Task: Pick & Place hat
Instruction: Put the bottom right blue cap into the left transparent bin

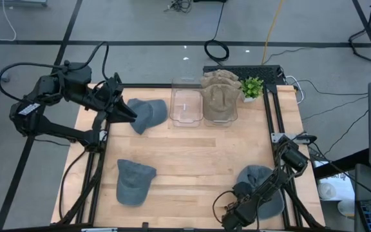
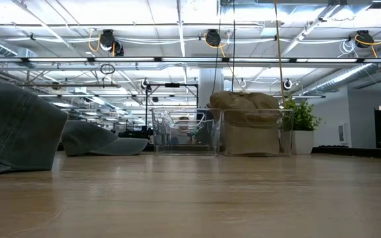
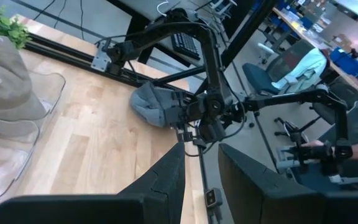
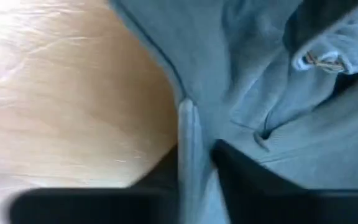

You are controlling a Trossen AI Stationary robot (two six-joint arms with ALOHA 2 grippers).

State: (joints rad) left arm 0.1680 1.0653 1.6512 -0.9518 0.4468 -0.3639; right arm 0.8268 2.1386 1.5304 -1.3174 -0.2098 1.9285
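Three blue-grey hats lie on the wooden table: one far-left (image 1: 148,115) (image 2: 102,141), one near-left (image 1: 134,182) (image 2: 13,132), one near-right (image 1: 261,188). My right gripper (image 1: 236,212) (image 4: 194,171) is low at the near-right hat's near side, shut on its cloth. My left gripper (image 1: 129,116) (image 3: 201,180) is open beside the far-left hat's left edge, with nothing between its fingers. Tan hats (image 1: 219,95) (image 2: 247,125) fill one clear bin. My right gripper pinches a raised edge or seam of the near-right hat (image 4: 186,127) between its two fingers. The cloth spreads away beyond the fingers, beside bare table. In the high view the arm covers the place of contact, and the hat still lies on the table.
An empty clear bin (image 1: 186,103) (image 2: 184,132) stands at the far edge beside the bin of tan hats, with a small green plant (image 1: 252,87) (image 2: 299,119) to their right. Bare wood (image 1: 198,161) spans the table's middle. A person's hand shows beyond the table (image 3: 319,149).
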